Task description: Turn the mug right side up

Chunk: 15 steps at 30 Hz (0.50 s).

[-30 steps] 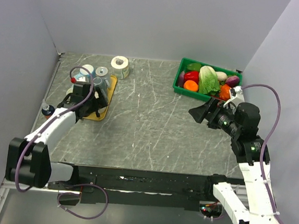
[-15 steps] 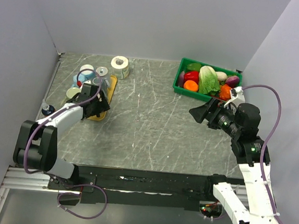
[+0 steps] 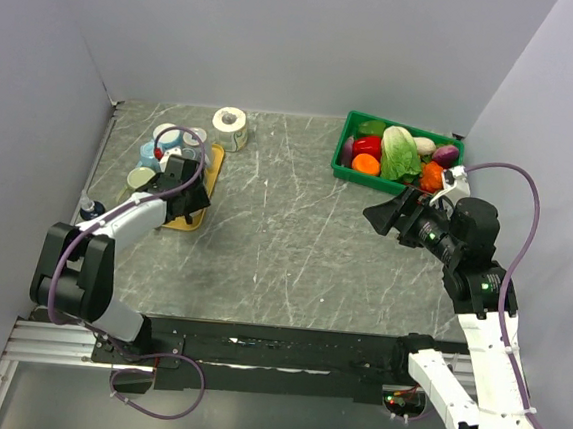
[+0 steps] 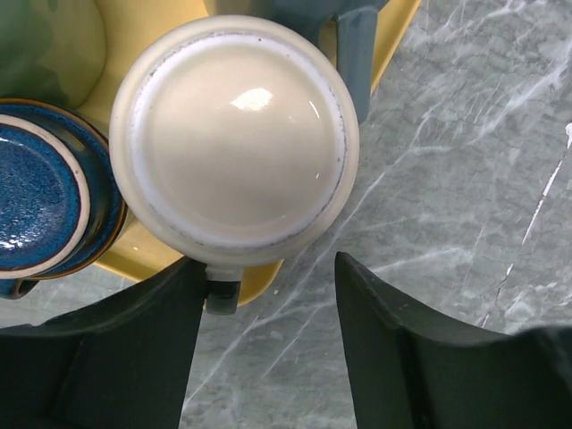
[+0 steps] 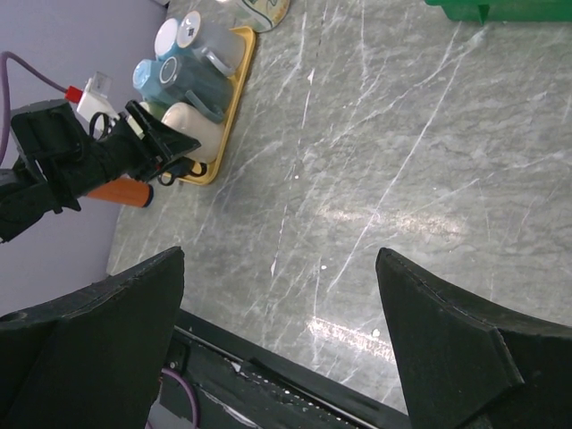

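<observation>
The mug point(image 4: 234, 134) is cream and stands upside down, base up, at the near edge of a yellow tray point(image 4: 143, 259). Its small handle point(image 4: 222, 295) points toward me and touches the inner face of my left finger point(image 4: 134, 349). My left gripper point(image 4: 268, 264) is open, its jaws reaching the mug's near side, with bare table between them. In the top view this gripper point(image 3: 188, 194) covers the mug. The right wrist view shows the mug point(image 5: 192, 125) in front of the left gripper point(image 5: 159, 143). My right gripper point(image 5: 281, 255) hangs open and empty over the right half of the table point(image 3: 382, 218).
Other mugs crowd the tray: a dark blue one point(image 4: 36, 197) to the left and a teal one point(image 4: 353, 45) behind. A paper roll point(image 3: 230, 122) stands beyond the tray point(image 3: 214, 163). An orange-bodied bottle point(image 5: 125, 190) stands by the left wall. A green basket point(image 3: 351, 170) of vegetables sits far right.
My left gripper has moved down a little at the tray's near edge and its jaws have narrowed beside the mug's handle. The right arm has barely moved.
</observation>
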Available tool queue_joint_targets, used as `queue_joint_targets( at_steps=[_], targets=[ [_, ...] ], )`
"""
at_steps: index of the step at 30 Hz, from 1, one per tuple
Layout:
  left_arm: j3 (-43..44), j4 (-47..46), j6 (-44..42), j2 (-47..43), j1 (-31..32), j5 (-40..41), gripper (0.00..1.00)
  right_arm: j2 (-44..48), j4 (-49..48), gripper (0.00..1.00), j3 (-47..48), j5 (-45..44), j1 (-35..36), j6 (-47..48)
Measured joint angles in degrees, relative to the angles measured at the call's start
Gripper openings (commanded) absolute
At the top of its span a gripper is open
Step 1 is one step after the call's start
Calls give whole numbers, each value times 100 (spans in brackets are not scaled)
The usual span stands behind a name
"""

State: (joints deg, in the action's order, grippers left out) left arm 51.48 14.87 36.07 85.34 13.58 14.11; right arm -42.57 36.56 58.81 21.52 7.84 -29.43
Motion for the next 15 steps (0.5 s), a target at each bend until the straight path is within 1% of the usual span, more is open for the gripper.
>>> queue_joint_targets(
  at_steps=[5, 7, 9, 10, 12, 13, 15],
  targets=[
    [0, 20, -2, 13, 15, 111, 53, 4, 0, 93, 0, -4, 4, -17],
    [0, 33, 2, 39, 17, 162, 46, 11, 0, 93, 0, -4, 4, -20],
    [0, 57, 0, 70, 17, 232, 43, 20, 0, 93, 0, -7, 4, -26],
    [0, 72, 0, 81, 17, 254, 38, 24, 2, 93, 0, -9, 4, -31],
    [0, 96, -2, 105, 17, 310, 34, 37, 4, 93, 0, -11, 4, -33],
    [0, 114, 9, 118, 17, 334, 27, 46, 4, 93, 0, -15, 4, -33],
    [9, 146, 13, 146, 28, 378, 22, 57, 4, 93, 0, -46, 4, -33]
  ],
)
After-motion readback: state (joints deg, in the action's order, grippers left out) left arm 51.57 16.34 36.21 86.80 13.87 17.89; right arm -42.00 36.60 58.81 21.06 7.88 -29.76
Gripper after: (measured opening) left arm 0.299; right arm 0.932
